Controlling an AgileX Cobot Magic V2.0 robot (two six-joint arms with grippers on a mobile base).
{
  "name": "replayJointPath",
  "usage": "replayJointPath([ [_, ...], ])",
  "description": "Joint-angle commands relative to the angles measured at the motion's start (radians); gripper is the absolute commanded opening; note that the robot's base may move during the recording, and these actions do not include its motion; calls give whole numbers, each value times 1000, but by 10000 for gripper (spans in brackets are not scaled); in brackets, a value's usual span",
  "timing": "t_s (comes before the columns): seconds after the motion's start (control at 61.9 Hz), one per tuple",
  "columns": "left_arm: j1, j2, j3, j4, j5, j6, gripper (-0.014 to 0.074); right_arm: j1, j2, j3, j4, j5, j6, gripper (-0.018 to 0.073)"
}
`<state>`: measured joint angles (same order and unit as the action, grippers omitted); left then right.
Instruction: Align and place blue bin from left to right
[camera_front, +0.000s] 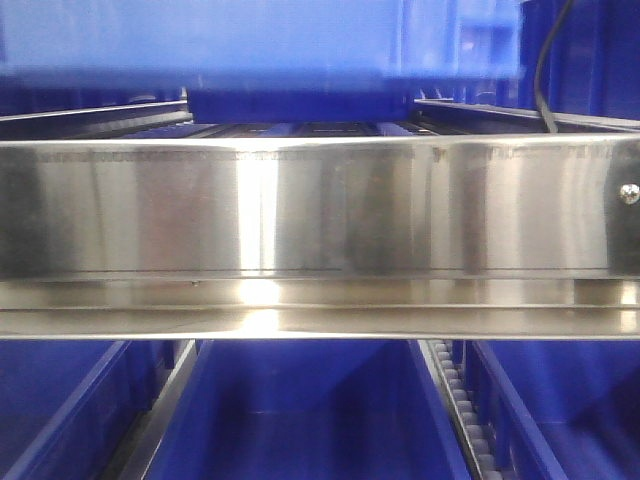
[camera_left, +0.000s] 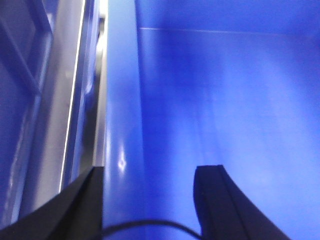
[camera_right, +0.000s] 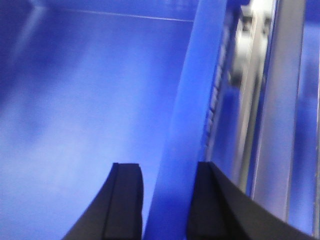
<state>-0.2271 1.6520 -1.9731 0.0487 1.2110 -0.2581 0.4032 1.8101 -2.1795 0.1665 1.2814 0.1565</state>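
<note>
This looks like a warehouse or logistics picking rack. A stainless-steel rack beam (camera_front: 320, 215) spans the front view. A roller track (camera_front: 455, 395) runs back at 5 o'clock. The blue bin (camera_front: 250, 40) shows above the beam at 12 o'clock, and darker blue crates (camera_front: 310, 420) fill the lanes at 6 o'clock.

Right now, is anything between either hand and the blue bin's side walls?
Nothing visible does. The left hand straddles the left wall of the blue bin. The right hand straddles its right wall, one finger inside and one outside. Beyond that wall only the metal rack frame shows.
</note>
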Motion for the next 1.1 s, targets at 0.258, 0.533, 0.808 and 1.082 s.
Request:
replayJointPath([
  [0.258, -5, -89, -16, -132, -46, 49, 24, -2, -106, -25, 74, -80, -16, -60],
  [0.533, -5, -89, -16, -124, -62, 49, 25, -2, -106, -25, 74, -80, -16, -60],
  [0.808, -5, -89, -16, -75, -76, 49, 25, -2, -106, -25, 74, -82, -16, -60],
  [1.082, -5, -89, -16, -60, -121, 49, 25, -2, -106, -25, 74, -86, -16, -60],
])
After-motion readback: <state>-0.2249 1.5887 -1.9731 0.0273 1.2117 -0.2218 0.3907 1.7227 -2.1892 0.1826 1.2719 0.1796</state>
